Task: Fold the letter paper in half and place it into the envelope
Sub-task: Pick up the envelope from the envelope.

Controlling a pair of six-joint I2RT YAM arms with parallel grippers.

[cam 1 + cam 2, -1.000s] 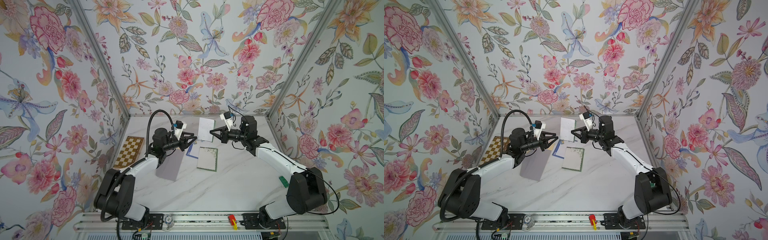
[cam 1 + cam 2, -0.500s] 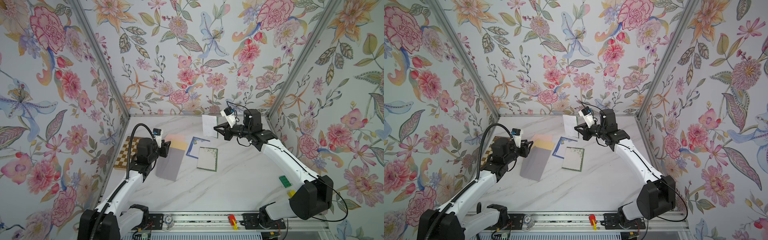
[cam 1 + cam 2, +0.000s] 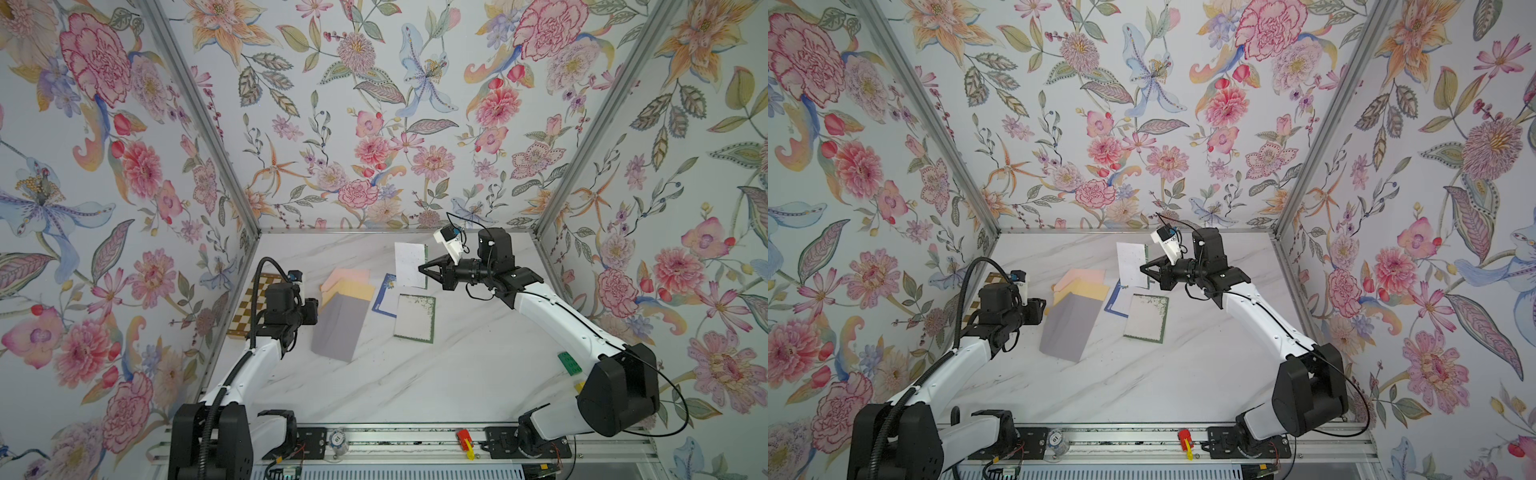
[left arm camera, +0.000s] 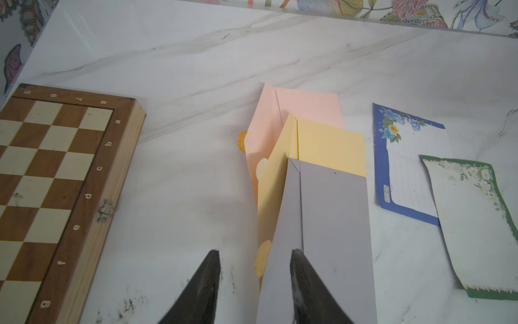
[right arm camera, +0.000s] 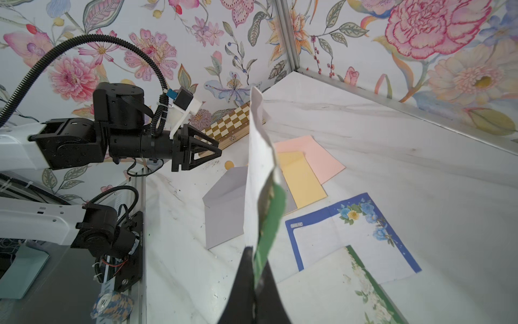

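Right gripper (image 3: 420,269) pinches the folded letter paper (image 3: 409,264), hanging clear above the worktop (image 3: 415,374). Its wrist view alone shows the fold edge-on, green border inside. The left wrist view shows the left gripper (image 4: 255,252) parted, either side of the grey envelope (image 4: 333,224) edge.

I see the letter paper (image 3: 409,266) as speckled white with a green back. Grey envelope (image 3: 340,328), yellow envelope (image 3: 355,291), pink envelope (image 3: 345,275). At their 3 o'clock: blue-bordered sheet (image 3: 383,299), lined, blue flowers; green-bordered sheet (image 3: 415,320). Chessboard (image 3: 251,303) brown/cream checks. Table (image 3: 415,382) white marble, grey veins.
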